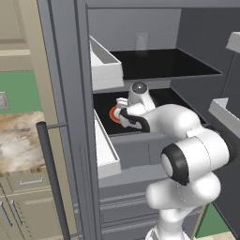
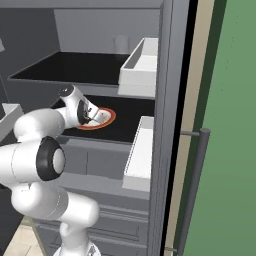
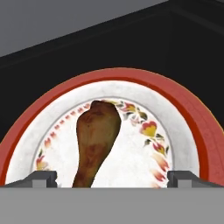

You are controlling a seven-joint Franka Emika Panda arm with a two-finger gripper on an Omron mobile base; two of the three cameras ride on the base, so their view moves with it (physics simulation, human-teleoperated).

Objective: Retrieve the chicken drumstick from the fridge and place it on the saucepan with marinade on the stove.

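Note:
The fridge (image 1: 70,93) (image 2: 170,100) stands open with my arm reaching onto its middle shelf. A brown chicken drumstick (image 3: 97,135) lies on a white plate with a red rim (image 3: 175,109) (image 1: 113,115) (image 2: 109,119) on that dark shelf. My gripper (image 3: 113,178) (image 1: 123,111) (image 2: 95,116) hovers just over the plate, open. One fingertip (image 3: 43,177) shows on each side of the drumstick's thin end, and nothing is between them in a grip. The saucepan, the marinade and the stove are out of view.
White door bins (image 1: 105,63) (image 2: 142,62) flank the shelves, with lower ones (image 1: 107,150) (image 2: 140,152) beside my arm. A pale translucent cup (image 1: 142,41) (image 2: 120,43) stands on the upper shelf. Door handle bars (image 1: 51,178) (image 2: 192,185) stick out. Drawers (image 1: 122,201) lie below.

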